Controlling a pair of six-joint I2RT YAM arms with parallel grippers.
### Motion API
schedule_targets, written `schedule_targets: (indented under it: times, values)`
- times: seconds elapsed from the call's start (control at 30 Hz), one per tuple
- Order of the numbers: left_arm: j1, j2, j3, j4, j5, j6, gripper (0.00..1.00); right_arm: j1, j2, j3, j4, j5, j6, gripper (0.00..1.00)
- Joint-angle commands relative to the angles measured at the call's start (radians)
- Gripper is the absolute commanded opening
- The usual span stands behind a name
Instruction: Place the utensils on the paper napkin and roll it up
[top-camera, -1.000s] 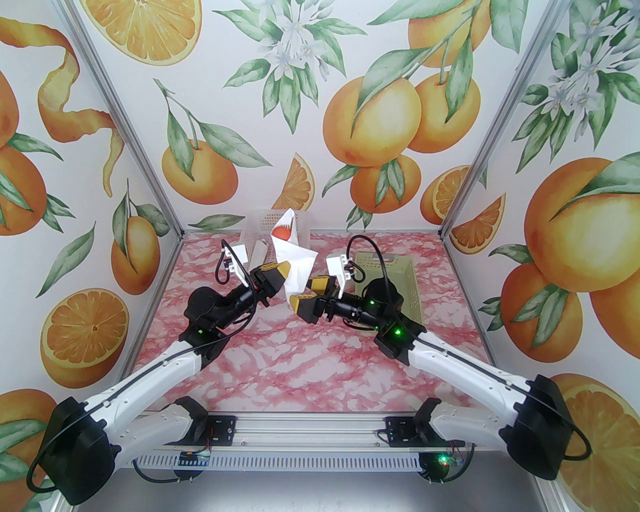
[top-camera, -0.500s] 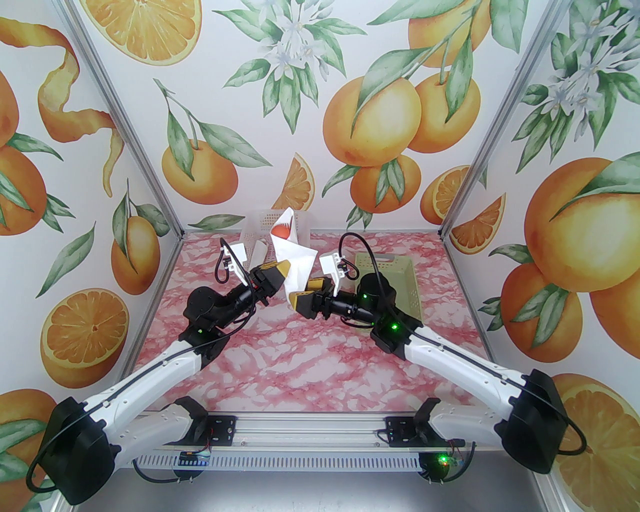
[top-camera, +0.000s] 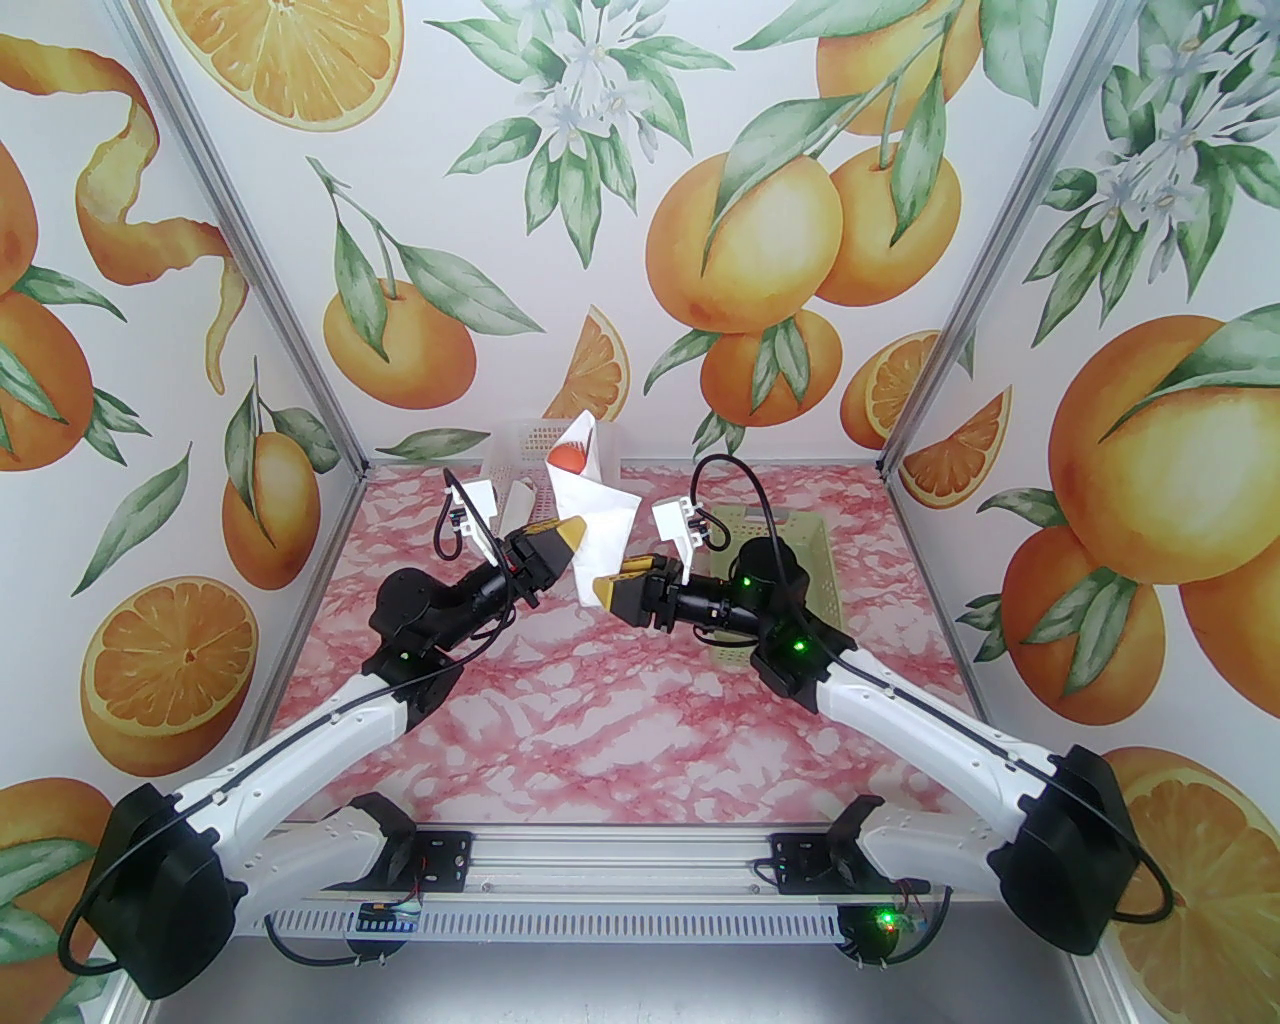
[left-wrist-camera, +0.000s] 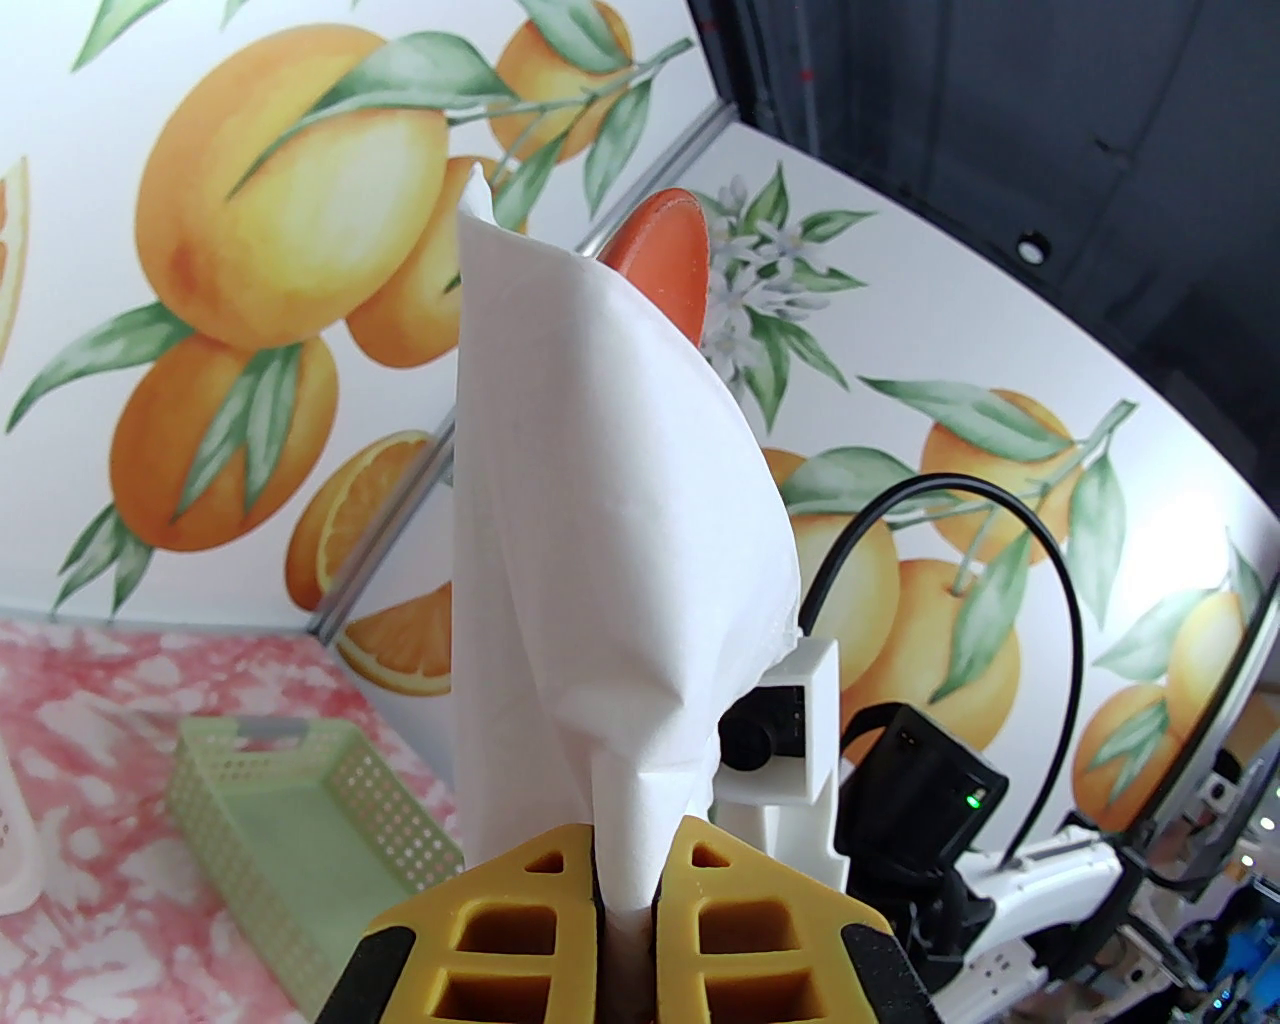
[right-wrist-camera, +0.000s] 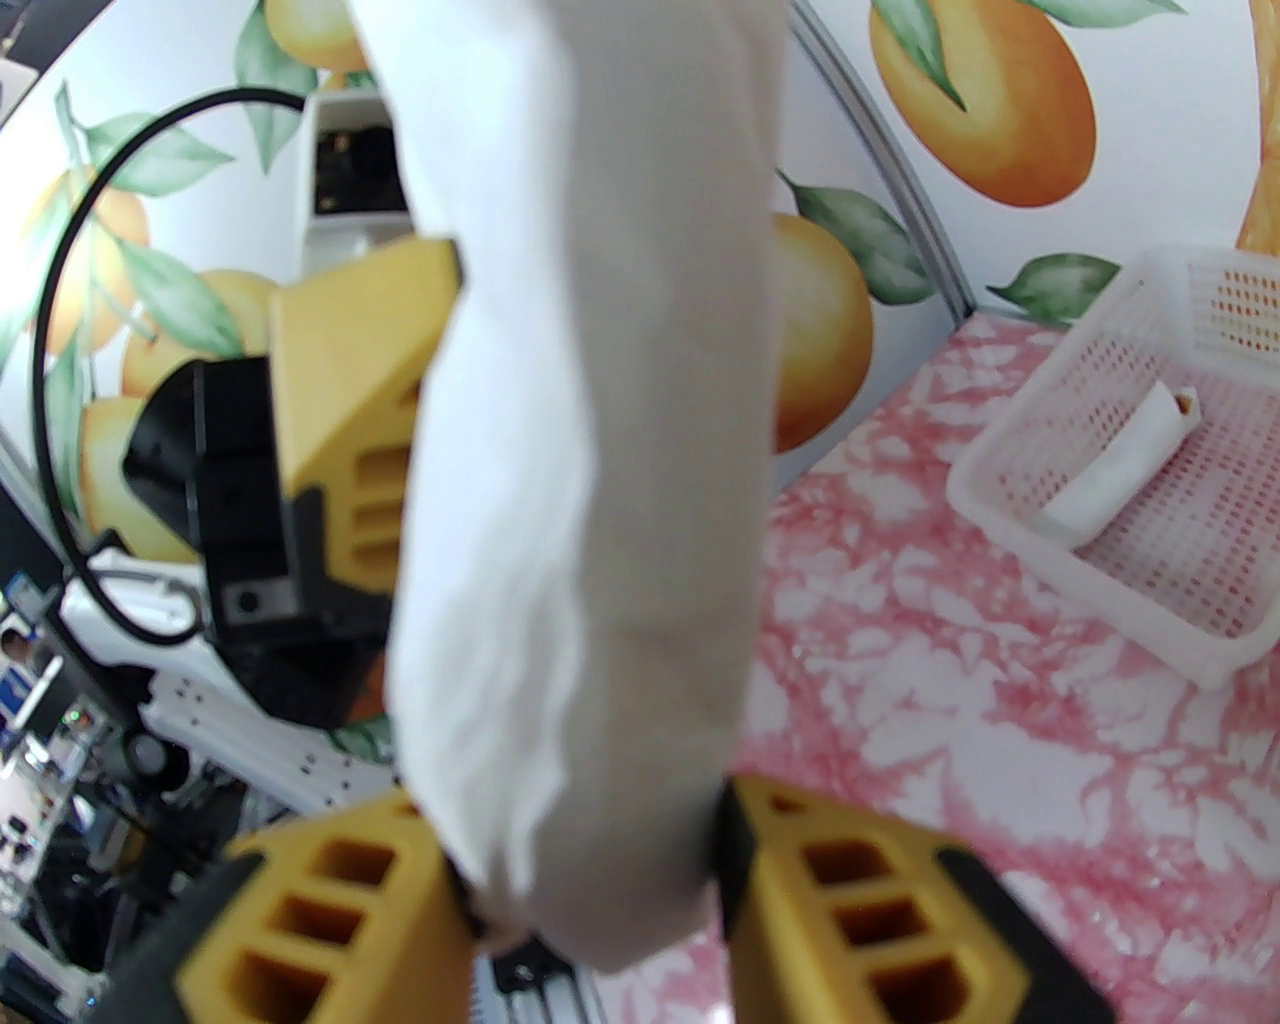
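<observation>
Left claw (top-camera: 570, 532) first: it is clenched on the paper napkin (top-camera: 603, 515), and in my left wrist view its yellow fingers (left-wrist-camera: 520, 905) pinch a narrow fold of the white paper between them. The napkin is rolled into a cone and held up off the pink marbled table (top-camera: 600, 720), widening as it rises toward the back wall. At its open top the red-orange bowl of the spoon (top-camera: 566, 458) peeks out; what else is wrapped inside I cannot tell. Behind the cone, at the table's far edge, stands a white basket (top-camera: 512, 450) with another slim white roll (right-wrist-camera: 1120, 460) lying in it. Just right of my left claw, my right claw (top-camera: 606, 590) grasps the cone's lower end: in the right wrist view the paper fills the gap and both fingers (right-wrist-camera: 830, 900) lie against it. Farther right, a green basket (top-camera: 800, 527) sits on the table beyond my right wrist.
</observation>
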Motion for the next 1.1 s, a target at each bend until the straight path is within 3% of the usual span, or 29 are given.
schedule_targets:
  times: [0.0,0.37,0.6,0.77,1.07]
  values:
    - [-0.002,0.011,0.048,0.078,0.032,-0.023,0.00,-0.009,-0.022,-0.013,0.034,-0.046,0.020,0.39]
    - [0.017,0.040,0.055,0.098,0.107,-0.054,0.02,-0.019,-0.041,-0.017,-0.004,-0.077,0.013,0.14]
    - [0.040,0.000,0.041,0.003,0.147,0.004,0.32,-0.018,-0.073,-0.001,-0.145,-0.040,-0.070,0.00]
    - [0.051,-0.056,0.034,-0.100,0.164,0.055,0.66,-0.017,-0.084,0.014,-0.222,-0.022,-0.117,0.00]
    - [0.053,-0.116,-0.035,-0.205,0.140,0.058,0.84,-0.007,-0.100,0.012,-0.230,-0.018,-0.141,0.00]
